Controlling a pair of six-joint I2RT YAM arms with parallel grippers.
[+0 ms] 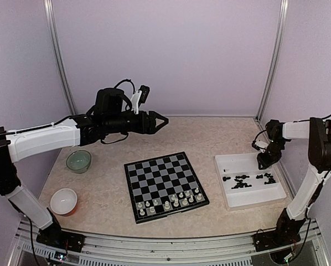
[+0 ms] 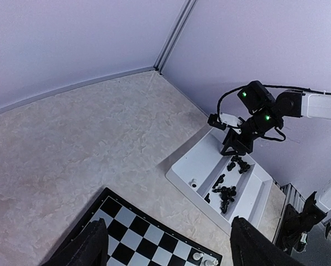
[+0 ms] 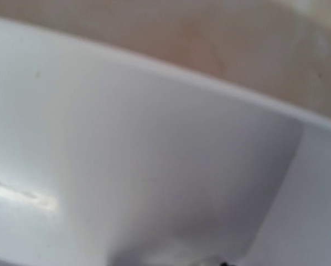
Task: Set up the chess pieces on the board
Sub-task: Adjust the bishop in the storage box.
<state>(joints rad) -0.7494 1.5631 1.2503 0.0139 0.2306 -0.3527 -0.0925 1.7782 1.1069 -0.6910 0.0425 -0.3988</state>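
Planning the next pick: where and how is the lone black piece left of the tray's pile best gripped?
Probably grip the lone black piece across its slim body, coming from straight above: it lies apart from the heap, and the white tray's walls block sideways approaches.

Top view overlooks the whole table [image 1: 107,152] from behind. Left wrist looks down obliquely, sharing board [image 2: 132,235] and white tray [image 2: 201,160]. Right wrist: tray interior, very close.

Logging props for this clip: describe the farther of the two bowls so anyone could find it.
Look left of the chessboard, where two bowls sit. The rear one, the green bowl, is pale grey-green, unlike the white bowl in front with its orange-red outside.
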